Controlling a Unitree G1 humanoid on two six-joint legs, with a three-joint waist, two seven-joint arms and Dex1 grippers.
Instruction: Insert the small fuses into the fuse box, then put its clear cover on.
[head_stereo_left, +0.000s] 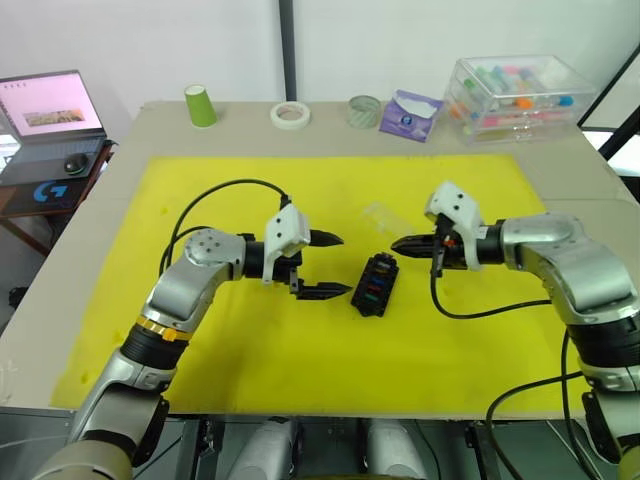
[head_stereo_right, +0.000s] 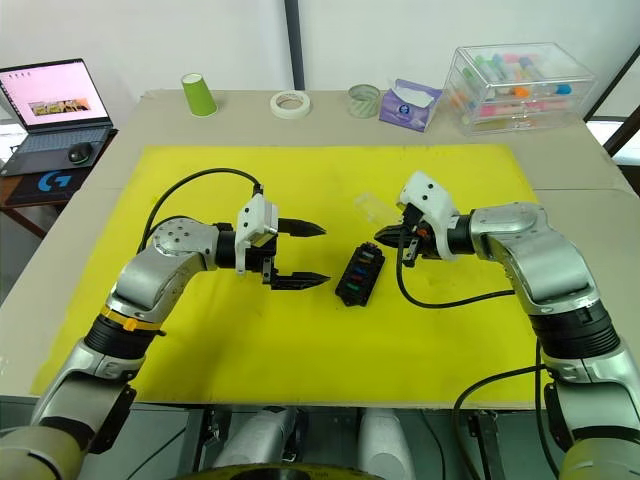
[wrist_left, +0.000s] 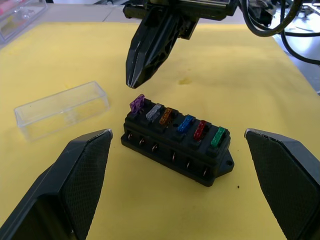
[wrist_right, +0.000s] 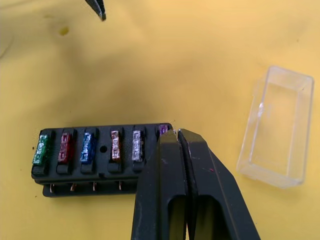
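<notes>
A yellow mat (head_stereo_left: 250, 350) covers most of the table, and the fuse box (head_stereo_left: 376, 285) lies near its middle, between the two grippers. The box's long axis runs from near-left to far-right on the mat, tilted slightly off straight ahead, with its slots facing up. The left gripper (head_stereo_left: 330, 265) sits just to the box's left, pointing toward it, its two fingers spread wide apart and holding nothing. The right gripper (head_stereo_left: 398, 244) points at the far end of the box, its fingers pressed together, the tip just above the purple fuse (wrist_left: 137, 104). The clear cover (wrist_left: 62, 109) lies on the mat just beyond the box, open side up. Six small fuses (wrist_left: 172, 121) stand in a row in the box: purple, grey, brown, blue, red, green.
</notes>
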